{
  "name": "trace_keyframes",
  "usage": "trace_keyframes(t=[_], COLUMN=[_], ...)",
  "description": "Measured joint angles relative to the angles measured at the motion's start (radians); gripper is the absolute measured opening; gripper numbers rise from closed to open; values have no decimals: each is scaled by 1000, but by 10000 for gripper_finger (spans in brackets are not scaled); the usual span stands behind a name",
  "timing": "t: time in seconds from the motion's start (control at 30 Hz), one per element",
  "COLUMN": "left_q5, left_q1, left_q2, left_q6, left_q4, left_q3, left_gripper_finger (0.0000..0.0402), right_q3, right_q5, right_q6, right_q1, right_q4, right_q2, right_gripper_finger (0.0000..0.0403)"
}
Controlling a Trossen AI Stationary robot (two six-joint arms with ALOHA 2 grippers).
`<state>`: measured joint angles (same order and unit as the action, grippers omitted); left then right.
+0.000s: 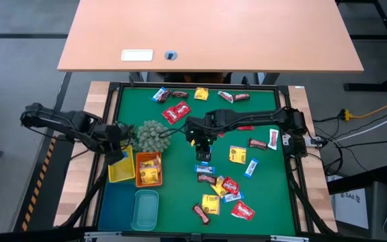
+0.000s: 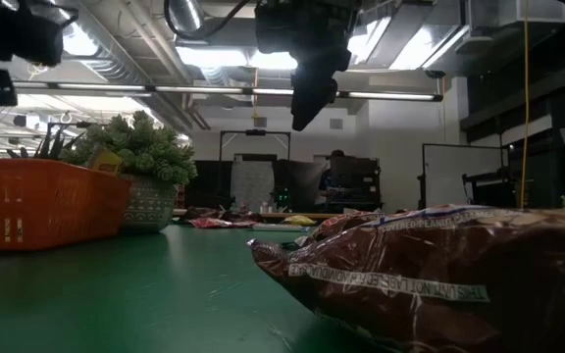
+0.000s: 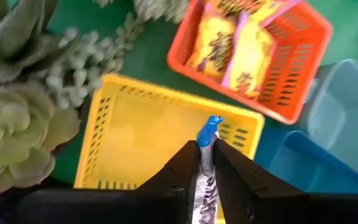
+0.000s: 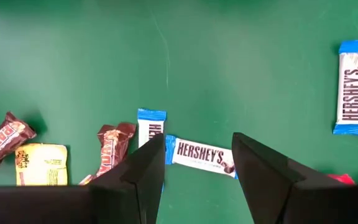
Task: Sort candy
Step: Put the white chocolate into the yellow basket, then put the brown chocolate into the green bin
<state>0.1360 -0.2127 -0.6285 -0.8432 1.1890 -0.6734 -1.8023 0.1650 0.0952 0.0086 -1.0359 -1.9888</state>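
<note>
Wrapped candy lies scattered on the green mat: a cluster (image 1: 222, 191) toward the near edge and more pieces (image 1: 180, 107) toward the far edge. My left gripper (image 3: 206, 146) hovers over the yellow tray (image 3: 142, 130), shut on a blue-white wrapped candy (image 3: 210, 127). My right gripper (image 4: 197, 140) is open and hangs above the mat at the table's middle (image 1: 202, 149), over a blue-white bar (image 4: 201, 155). A second blue-white bar (image 4: 151, 127), a brown bar (image 4: 114, 149) and a yellow packet (image 4: 41, 163) lie beside it. Two yellow packets (image 3: 229, 50) lie in the orange tray (image 3: 303, 37). My left gripper pinches the blue-white candy between its two fingers, coming from above and pointing down. The wrapper's blue end (image 3: 211, 124) sticks out past the fingertips, and the white part (image 3: 205, 177) runs back between them. The candy is lifted clear above the yellow tray.
A grey-green spiky plant (image 1: 152, 134) stands just beyond the trays, close to my left gripper. The teal tray (image 1: 145, 208) and the blue tray (image 1: 116, 202) sit toward the near-left corner. A brown bar (image 2: 439, 265) lies close to the low camera. A black frame (image 1: 284, 134) edges the mat.
</note>
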Motion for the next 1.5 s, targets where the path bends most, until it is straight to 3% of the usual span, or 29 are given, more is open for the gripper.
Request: trace_keyframes(t=[0.23, 0.43, 0.7, 0.83, 1.03, 1.23, 1.5], left_q5=[0, -4, -14, -15, -41, -57, -57], left_q1=[0, 0, 0, 0, 0, 0, 0], left_q2=[-1, -1, -1, -1, -1, -1, -1], left_q6=[-45, -45, -40, -39, -37, -37, -37], left_q4=[-34, -59, -124, -139, -138, -137, -137], left_q3=[44, 57, 57, 57, 57, 57, 57], left_gripper_finger=[105, 152, 162, 162, 162, 162, 162], right_q3=[0, 0, 26, 109, 224, 289, 291], right_q5=[-27, -195, -305, -292, -253, -90, 30], right_q6=[6, 9, -30, -68, 106, 162, 249], right_q1=[56, 162, 269, 280, 280, 280, 280], right_q4=[6, 45, 38, 18, 49, 134, 132], right_q2=[0, 0, -22, -25, -25, -25, -25], right_gripper_finger=[186, 186, 186, 186, 186, 186, 186])
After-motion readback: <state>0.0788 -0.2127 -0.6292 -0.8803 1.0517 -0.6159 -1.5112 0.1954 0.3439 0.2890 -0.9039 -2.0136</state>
